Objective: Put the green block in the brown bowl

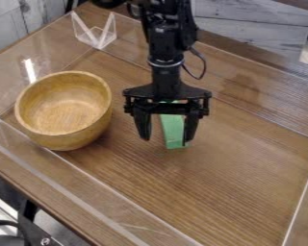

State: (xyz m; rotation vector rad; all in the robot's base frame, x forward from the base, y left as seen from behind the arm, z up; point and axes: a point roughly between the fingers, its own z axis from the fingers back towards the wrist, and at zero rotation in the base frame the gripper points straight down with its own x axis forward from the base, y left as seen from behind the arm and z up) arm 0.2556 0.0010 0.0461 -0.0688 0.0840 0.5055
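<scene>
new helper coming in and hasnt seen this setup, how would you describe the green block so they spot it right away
Start at the brown bowl, the round wooden bowl on the left of the wooden table. Just to its right lies the green block, directly beneath the open black gripper, whose fingers straddle it. It is the only bright green thing: a long, narrow flat-faced bar.

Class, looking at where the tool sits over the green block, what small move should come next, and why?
Probably close the tool on the green block: it is open, pointing down, with a finger on either side of the block, which lies flat on the table beside the brown bowl.
</scene>
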